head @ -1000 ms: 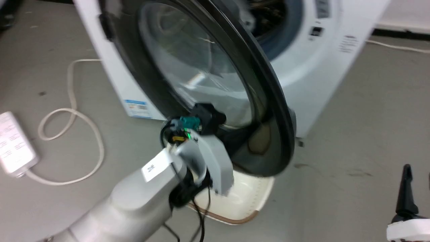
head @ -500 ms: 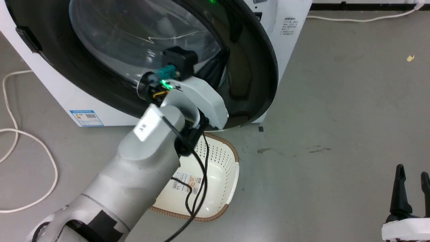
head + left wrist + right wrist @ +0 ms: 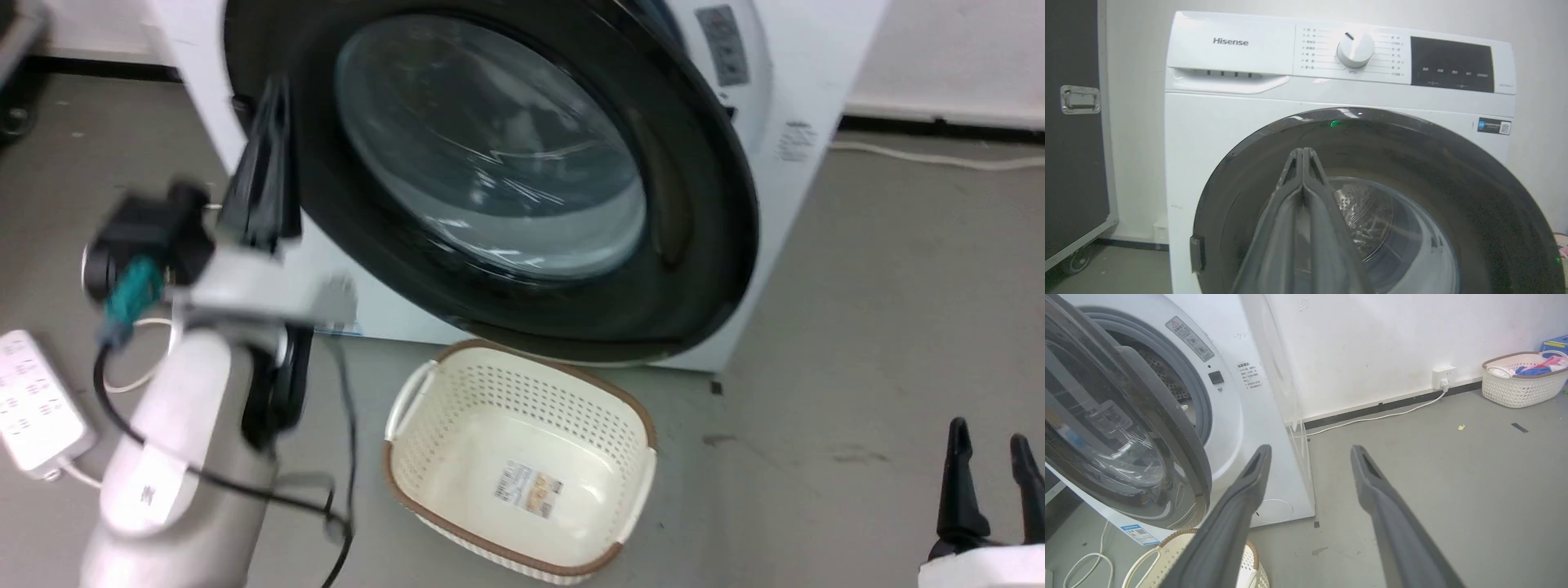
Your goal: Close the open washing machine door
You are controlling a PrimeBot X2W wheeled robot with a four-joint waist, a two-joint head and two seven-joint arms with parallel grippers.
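"Hisense" brand on washing machine (image 3: 1229, 106) top-left panel; other labels unreadable.

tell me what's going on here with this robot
The robot is closing the washing machine door. It still stands well out from the washing machine, and the right wrist view shows a gap along one edge, so it is not shut yet. The left gripper, fingers pressed together, points at the door's black rim; contact cannot be told. The right gripper hangs open to the side over the floor. A cream basket sits on the floor below the door.
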